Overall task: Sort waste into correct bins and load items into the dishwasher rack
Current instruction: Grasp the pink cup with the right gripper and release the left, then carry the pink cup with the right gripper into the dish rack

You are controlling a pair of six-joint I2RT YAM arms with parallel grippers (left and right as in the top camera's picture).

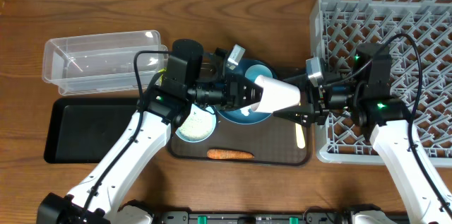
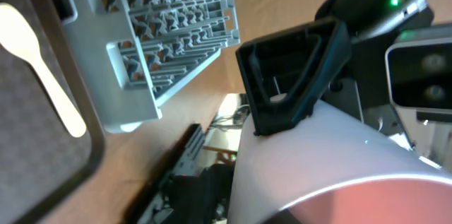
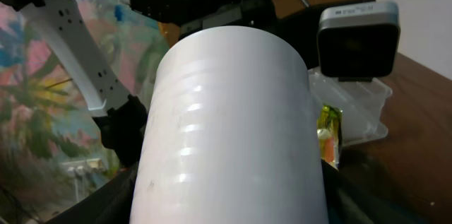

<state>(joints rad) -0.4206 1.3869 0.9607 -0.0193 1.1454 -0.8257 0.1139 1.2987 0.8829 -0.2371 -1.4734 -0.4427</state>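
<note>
A pale cup [image 1: 277, 95] lies on its side in the air above the dark blue plate [image 1: 244, 116], between my two grippers. My left gripper [image 1: 250, 97] is at the cup's mouth; in the left wrist view the cup's wall [image 2: 318, 160] and pinkish inside appear. From the right, my right gripper [image 1: 301, 104] holds the cup's base end. Its dark fingers [image 3: 106, 196] press both sides of the cup [image 3: 226, 111]. One right finger [image 2: 296, 75] lies on the cup's wall. The grey rack [image 1: 395, 33] stands at the right.
On the brown tray [image 1: 282, 159] lie an orange carrot [image 1: 230, 155] and a pale spoon [image 1: 300, 136], and a white bowl [image 1: 195, 125] stands there. The clear tub [image 1: 102, 61] and black tray [image 1: 92, 132] are at the left. A green-and-orange wrapper [image 3: 327, 136] shows beside the tub.
</note>
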